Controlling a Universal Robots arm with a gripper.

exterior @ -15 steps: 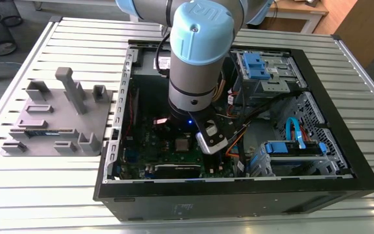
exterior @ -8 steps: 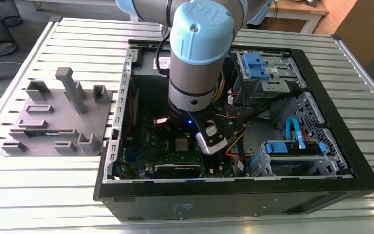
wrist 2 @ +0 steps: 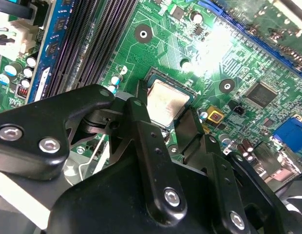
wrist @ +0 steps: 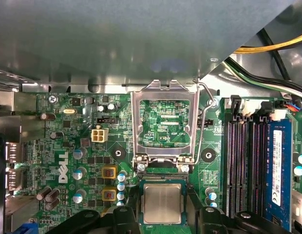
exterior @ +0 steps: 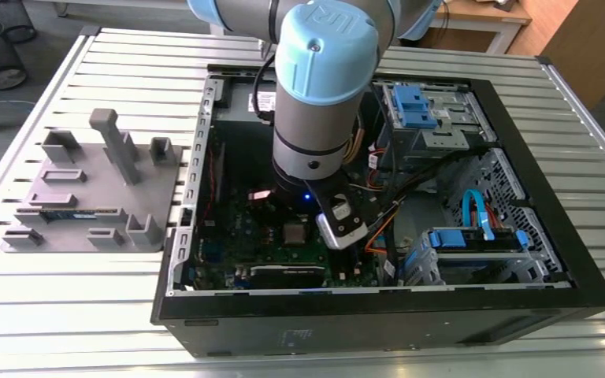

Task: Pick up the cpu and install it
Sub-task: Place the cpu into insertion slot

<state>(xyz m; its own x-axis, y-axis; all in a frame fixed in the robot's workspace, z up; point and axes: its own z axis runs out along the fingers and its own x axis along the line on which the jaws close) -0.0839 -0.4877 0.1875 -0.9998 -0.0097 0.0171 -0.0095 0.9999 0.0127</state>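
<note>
**Operator:** Where was the cpu?

**Desk:** Your cpu (wrist: 162,204) lay flat in the open socket on the green motherboard (wrist: 73,146). The hinged metal frame (wrist: 136,122) stood raised just beside it, and the memory slots (wrist: 243,161) ran nearby.

**Operator:** And the end effector?

**Desk:** In the second wrist view your end effector (wrist 2: 164,109) straddled the cpu closely. Whether it gripped the chip or stood free of it, you could not tell. The arm (exterior: 318,94) reached down into the computer case (exterior: 387,327) on the slatted surface (exterior: 72,315).
</note>
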